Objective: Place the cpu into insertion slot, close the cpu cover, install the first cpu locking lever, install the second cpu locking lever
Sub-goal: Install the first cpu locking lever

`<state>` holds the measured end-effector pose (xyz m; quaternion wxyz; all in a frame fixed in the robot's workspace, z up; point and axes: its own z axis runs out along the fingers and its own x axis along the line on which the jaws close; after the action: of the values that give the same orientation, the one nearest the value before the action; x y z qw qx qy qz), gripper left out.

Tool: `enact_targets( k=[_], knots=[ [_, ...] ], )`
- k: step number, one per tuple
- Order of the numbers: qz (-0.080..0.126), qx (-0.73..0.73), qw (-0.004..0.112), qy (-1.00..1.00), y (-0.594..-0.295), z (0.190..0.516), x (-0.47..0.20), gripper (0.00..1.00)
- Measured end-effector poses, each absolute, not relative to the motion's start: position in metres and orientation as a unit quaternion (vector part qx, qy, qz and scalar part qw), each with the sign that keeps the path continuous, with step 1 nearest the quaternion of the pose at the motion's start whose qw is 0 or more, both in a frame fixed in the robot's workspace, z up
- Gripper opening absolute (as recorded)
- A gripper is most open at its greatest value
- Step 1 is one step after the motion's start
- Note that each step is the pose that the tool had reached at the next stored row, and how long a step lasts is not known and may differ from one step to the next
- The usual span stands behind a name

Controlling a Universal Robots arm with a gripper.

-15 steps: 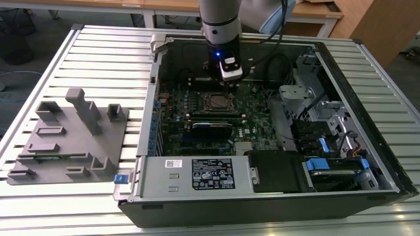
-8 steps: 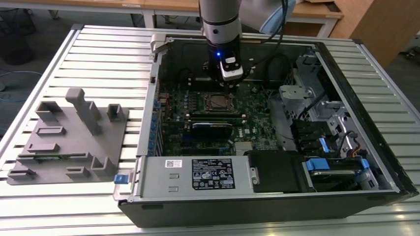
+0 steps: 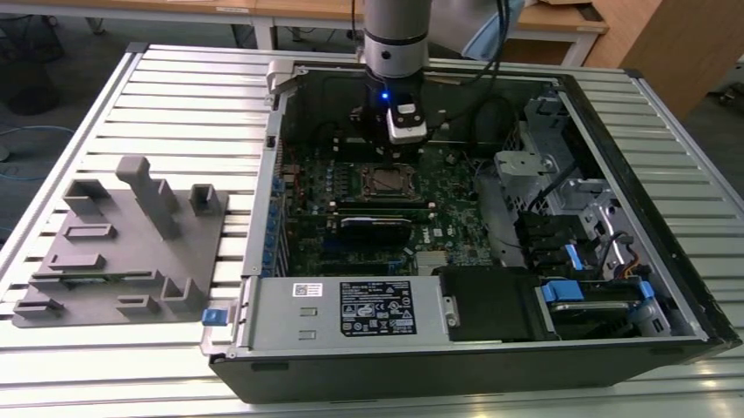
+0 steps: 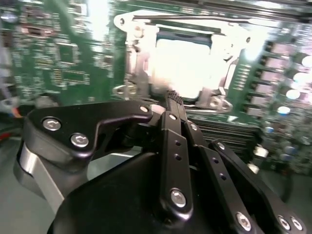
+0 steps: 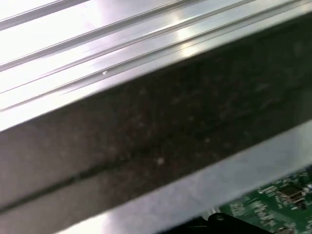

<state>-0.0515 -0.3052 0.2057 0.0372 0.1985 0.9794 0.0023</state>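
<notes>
CPU socket area sits mid-board inside the open tower case (image 3: 651,104): in the exterior view the insertion slot (image 3: 384,180) shows as a small square with a dark frame on the green motherboard (image 3: 459,222), with the arm's gripper (image 3: 402,144) hanging just beyond it, close to the slot's far edge.

In the second wrist view the gripper (image 4: 171,97) comes to a narrow tip, fingers (image 4: 174,126) drawn together with no visible gap and nothing seen between them. The tip is just short of the socket's near edge. The cpu cover (image 4: 141,58) lies down around a pale, washed-out square in its window, which I take to be the cpu (image 4: 183,63) already seated (glare hides the surface, so that is a judgement).

A thin bright rod runs along the far side of the frame; whether it is a locking lever (image 4: 195,19), and latched, I cannot tell.

Handling notes, judged:
- chip: light, rigid, slick metal top; take by opposite edges only, contacts below are fragile.
- cover: thin stiff sheet metal on a hinge; push on the frame, never through the window.
- lever: springy wire, will resist; press at its free end.

First wrist view gives the case wall (image 5: 146,131) and the ribbed table (image 5: 97,29).
</notes>
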Motion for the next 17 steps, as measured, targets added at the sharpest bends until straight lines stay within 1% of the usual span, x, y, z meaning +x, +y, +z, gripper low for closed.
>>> enact_targets(
  k=[1,2,13,17],
  knots=[
    [0.001,0.198,0.029,0.98,-0.3053,0.2055,-0.0514,0.11],
    [0.0,0.199,0.026,0.98,-0.3053,0.2055,-0.0514,0.11],
    [0.002,0.161,0.026,0.987,-0.3055,0.2055,-0.0514,0.11],
    [0.008,0.139,0.025,0.99,-0.3055,0.2054,-0.0514,0.11]
  ],
)
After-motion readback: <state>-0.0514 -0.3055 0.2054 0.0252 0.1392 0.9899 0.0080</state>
